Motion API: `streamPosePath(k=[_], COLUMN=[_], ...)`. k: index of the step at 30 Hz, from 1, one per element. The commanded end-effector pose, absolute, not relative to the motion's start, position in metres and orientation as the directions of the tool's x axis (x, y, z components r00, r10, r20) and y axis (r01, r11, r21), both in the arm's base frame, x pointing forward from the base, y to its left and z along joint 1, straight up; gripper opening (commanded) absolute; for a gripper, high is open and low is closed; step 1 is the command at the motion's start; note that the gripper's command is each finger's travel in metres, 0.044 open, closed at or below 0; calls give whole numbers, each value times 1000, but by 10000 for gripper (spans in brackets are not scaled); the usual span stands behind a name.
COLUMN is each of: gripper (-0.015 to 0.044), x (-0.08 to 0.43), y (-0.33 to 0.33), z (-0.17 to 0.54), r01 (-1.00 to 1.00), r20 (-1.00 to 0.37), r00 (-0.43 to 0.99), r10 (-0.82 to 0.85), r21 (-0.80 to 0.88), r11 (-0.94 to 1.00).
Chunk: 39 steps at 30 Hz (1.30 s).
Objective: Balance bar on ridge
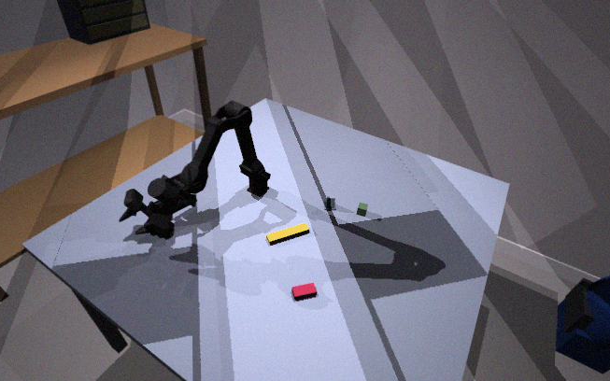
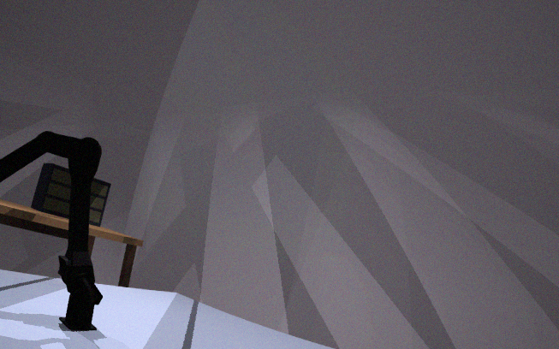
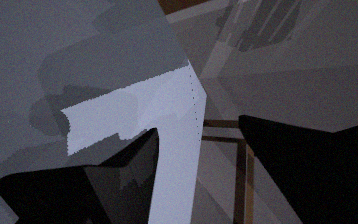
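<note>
Yellow bar [image 1: 288,232] flat on the surface [image 1: 416,331], near its middle, long axis running lower-left to upper-right in the top view. Small dark ridge [image 1: 329,203] up and right of it, apart, beside a green cube [image 1: 362,208]. Red block [image 1: 304,290] below. Gripper [image 1: 133,214] well apart at the left edge, fingers spread, holding nothing.
</note>
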State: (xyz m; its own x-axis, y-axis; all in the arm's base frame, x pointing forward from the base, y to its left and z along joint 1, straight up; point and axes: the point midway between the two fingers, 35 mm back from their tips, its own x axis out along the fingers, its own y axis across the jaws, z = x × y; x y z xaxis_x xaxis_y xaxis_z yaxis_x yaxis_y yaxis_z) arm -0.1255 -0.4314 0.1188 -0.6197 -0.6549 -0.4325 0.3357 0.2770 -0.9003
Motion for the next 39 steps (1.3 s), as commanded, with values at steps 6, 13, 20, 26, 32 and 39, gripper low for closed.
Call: streamPosePath(k=[6,13,20,26,32,39], gripper=[315,315,315,315,315,315], x=[-56,-4,45,84,119,153], y=[-436,-428,-411,-391,-365,-329], z=[110,104,99,95,94,93], r01=[256,159,37,-82,-209,-359], r20=[-545,-630,-710,-773,-831,-889], r00=[-459,-337,-223,-136,-61,5], r10=[-702,-700,-668,-619,-553,-459], r21=[-837,-771,-691,-614,-531,-430], r11=[483,617,722,785,821,828])
